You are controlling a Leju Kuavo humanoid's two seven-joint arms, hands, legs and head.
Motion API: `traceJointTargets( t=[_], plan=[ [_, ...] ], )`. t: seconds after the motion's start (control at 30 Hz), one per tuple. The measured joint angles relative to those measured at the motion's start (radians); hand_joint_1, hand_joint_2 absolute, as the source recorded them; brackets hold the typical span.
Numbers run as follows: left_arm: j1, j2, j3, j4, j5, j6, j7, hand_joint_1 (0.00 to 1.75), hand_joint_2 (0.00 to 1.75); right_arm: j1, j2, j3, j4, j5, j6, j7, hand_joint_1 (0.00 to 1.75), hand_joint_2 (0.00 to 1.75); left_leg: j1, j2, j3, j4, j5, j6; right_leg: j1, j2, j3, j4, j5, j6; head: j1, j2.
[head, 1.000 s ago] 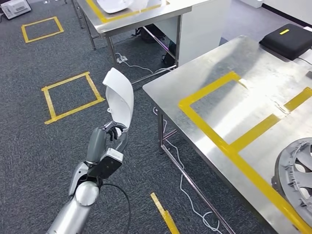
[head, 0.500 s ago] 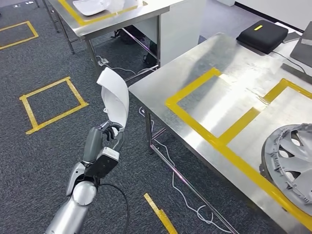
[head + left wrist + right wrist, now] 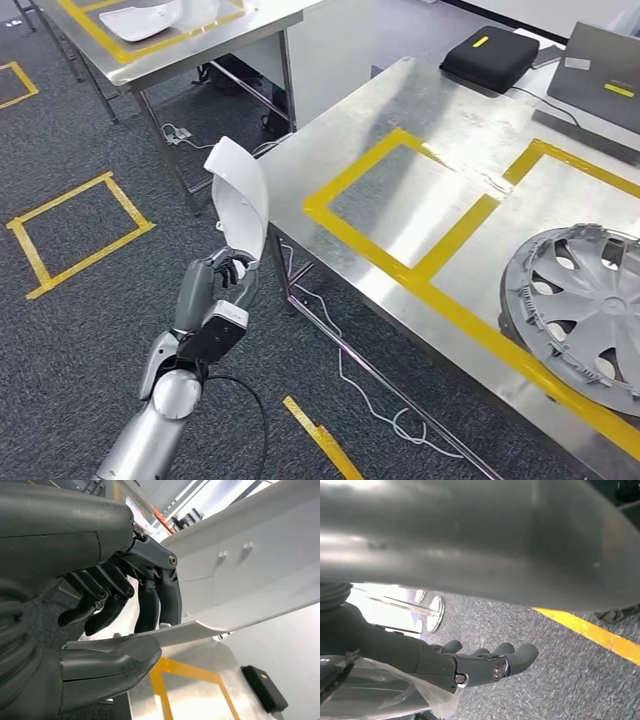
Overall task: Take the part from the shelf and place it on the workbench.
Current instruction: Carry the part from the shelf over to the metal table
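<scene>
A thin, light, stiff white shell (image 3: 240, 200) is pinched at its 6 o'clock edge by the left robot hand (image 3: 219, 283); a slippery hold is judged

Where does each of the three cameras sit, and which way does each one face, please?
Head view: high on the body, facing forward and down at the steel workbench and carpet; left hand holds a white curved part.
Left wrist view: behind the left hand, facing the white part it grips.
Right wrist view: behind the right hand, facing down at carpet.
Head and left wrist views share the part, the workbench and the black case.
</scene>
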Motion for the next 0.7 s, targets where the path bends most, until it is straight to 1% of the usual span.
traceJointTargets(
  t=[0.03,0.07,0.1,0.13,0.17,0.2,0.23,0.27,0.3,0.33,0.37,0.4,0.43,0.47,0.5,0.53,0.57,0.6,0.63,0.67,0.7],
  plan=[
    [0.0,0.0,0.0,0.0,0.0,0.0,0.0,1.75,1.75,-0.001,0.0,0.0,0.0,0.0,0.0,0.0,0.0,0.0,0.002,-0.01,-0.015,0.037,-0.025,-0.006,-0.002,0.006,0.001,-0.001,0.002,-0.005,-0.002,0.0],
    [0.0,0.001,0.0,0.0,0.001,0.0,0.0,1.75,1.75,-0.001,0.0,0.0,0.0,0.0,0.0,0.0,0.0,0.0,0.004,-0.021,-0.039,0.094,-0.058,-0.01,-0.002,0.011,0.0,-0.001,0.003,-0.009,-0.004,0.0],
    [0.002,0.001,0.0,0.0,0.001,0.0,0.0,1.75,1.75,-0.002,0.0,0.0,0.0,0.0,-0.001,-0.001,0.0,0.0,0.006,-0.026,-0.07,0.164,-0.092,-0.012,-0.002,0.018,0.0,-0.001,0.003,-0.012,-0.005,0.0],
    [0.003,0.002,0.001,0.0,0.002,0.0,0.0,1.75,1.75,-0.001,0.0,0.0,0.0,0.001,-0.001,-0.001,0.0,0.0,0.006,-0.028,-0.099,0.226,-0.114,-0.013,-0.001,0.025,0.0,-0.001,0.003,-0.012,-0.005,0.0],
    [0.005,0.003,0.001,0.001,0.002,0.0,0.0,1.75,1.75,-0.001,0.0,0.0,0.0,0.001,-0.001,-0.002,0.0,0.0,0.006,-0.029,-0.116,0.262,-0.119,-0.012,-0.001,0.033,-0.001,-0.001,0.004,-0.013,-0.005,0.0],
    [0.005,0.004,0.001,0.001,0.002,0.0,0.0,1.75,1.75,0.0,0.0,0.0,0.0,0.002,-0.001,-0.002,0.0,0.0,0.006,-0.03,-0.117,0.263,-0.105,-0.01,0.0,0.042,0.0,0.0,0.004,-0.013,-0.005,0.0],
    [0.005,0.005,0.002,0.001,0.002,0.0,0.0,1.75,1.75,0.001,0.0,0.0,0.0,0.003,0.0,-0.002,0.0,0.0,0.006,-0.033,-0.1,0.223,-0.074,-0.006,0.0,0.05,0.001,0.0,0.004,-0.013,-0.005,0.0],
    [0.004,0.005,0.002,0.001,0.003,0.0,0.0,1.75,1.75,0.0,0.0,0.0,0.0,0.004,0.0,-0.001,0.0,0.0,0.006,-0.042,-0.07,0.158,-0.034,-0.001,0.001,0.059,0.002,0.001,0.004,-0.012,-0.005,0.0],
    [0.003,0.006,0.002,0.001,0.003,0.0,0.0,1.75,1.75,0.0,0.0,0.0,0.0,0.005,0.001,-0.001,0.0,0.0,0.006,-0.059,-0.039,0.092,-0.004,0.005,0.002,0.066,0.002,0.001,0.004,-0.01,-0.004,0.0],
    [0.002,0.007,0.002,0.001,0.003,0.0,0.0,1.75,1.75,-0.001,0.0,0.0,0.001,0.006,0.001,-0.001,0.0,0.0,0.006,-0.073,-0.014,0.035,0.014,0.009,0.002,0.073,0.0,0.003,0.005,-0.007,-0.004,0.0],
    [0.0,0.007,0.003,0.001,0.003,0.0,0.0,1.75,1.75,-0.002,0.0,0.0,0.001,0.007,0.001,-0.001,0.0,0.0,0.006,-0.085,-0.001,0.003,0.02,0.012,0.002,0.079,-0.004,0.003,0.007,-0.003,-0.004,0.0],
    [-0.001,0.008,0.003,0.001,0.003,0.0,0.001,1.75,1.75,-0.001,0.0,0.0,0.002,0.008,0.002,-0.001,0.0,0.0,0.004,-0.089,0.003,-0.008,0.017,0.014,0.001,0.085,-0.007,0.002,0.009,0.003,-0.004,0.0],
    [-0.003,0.008,0.003,0.001,0.003,0.001,0.002,1.75,1.75,0.0,0.0,0.0,0.002,0.01,0.002,-0.001,0.0,0.0,0.004,-0.086,0.003,-0.014,0.018,0.015,-0.001,0.09,-0.01,0.001,0.012,0.009,-0.004,0.0],
    [-0.005,0.008,0.004,0.001,0.003,0.001,0.003,1.75,1.75,0.001,0.0,0.0,0.002,0.012,0.002,-0.001,0.0,0.0,0.006,-0.08,0.004,-0.018,0.021,0.02,-0.002,0.09,-0.014,0.001,0.011,0.015,-0.004,0.0],
    [-0.009,0.008,0.005,0.001,0.003,0.002,0.004,1.75,1.75,0.002,0.0,0.0,0.002,0.014,0.003,-0.001,0.0,0.0,0.008,-0.074,0.004,-0.023,0.025,0.025,-0.001,0.082,-0.021,0.011,0.003,0.019,-0.002,0.0],
    [-0.012,0.008,0.007,0.002,0.003,0.002,0.005,1.75,1.75,0.002,-0.001,0.0,0.002,0.014,0.003,-0.001,0.0,0.0,0.011,-0.067,0.005,-0.028,0.029,0.03,0.0,0.071,-0.037,0.04,-0.017,0.023,0.001,0.0],
    [-0.014,0.008,0.008,0.002,0.003,0.002,0.007,1.75,1.75,0.001,-0.001,0.0,0.002,0.015,0.003,-0.001,0.0,0.0,0.012,-0.059,0.004,-0.031,0.032,0.034,0.0,0.056,-0.062,0.089,-0.045,0.026,0.003,0.0],
    [-0.015,0.009,0.01,0.003,0.003,0.002,0.008,1.75,1.75,0.0,-0.001,0.0,0.003,0.015,0.004,-0.001,0.0,0.0,0.012,-0.052,0.003,-0.031,0.033,0.036,0.0,0.043,-0.093,0.153,-0.078,0.029,0.005,0.0],
    [-0.015,0.01,0.012,0.006,0.003,0.002,0.01,1.75,1.75,0.0,-0.001,0.0,0.004,0.016,0.005,-0.001,0.0,0.0,0.011,-0.044,0.001,-0.031,0.033,0.036,-0.001,0.037,-0.122,0.216,-0.104,0.032,0.006,0.0],
    [-0.015,0.011,0.014,0.009,0.003,0.002,0.012,1.75,1.75,0.001,-0.001,0.0,0.005,0.017,0.006,-0.001,0.0,0.0,0.01,-0.036,0.0,-0.031,0.033,0.037,-0.001,0.034,-0.141,0.258,-0.116,0.034,0.006,0.0],
    [-0.016,0.012,0.016,0.012,0.002,0.002,0.013,1.75,1.75,0.002,-0.002,0.0,0.005,0.018,0.006,-0.001,0.0,0.0,0.01,-0.028,0.0,-0.031,0.032,0.037,-0.002,0.032,-0.143,0.267,-0.111,0.037,0.006,0.0]
  ],
)
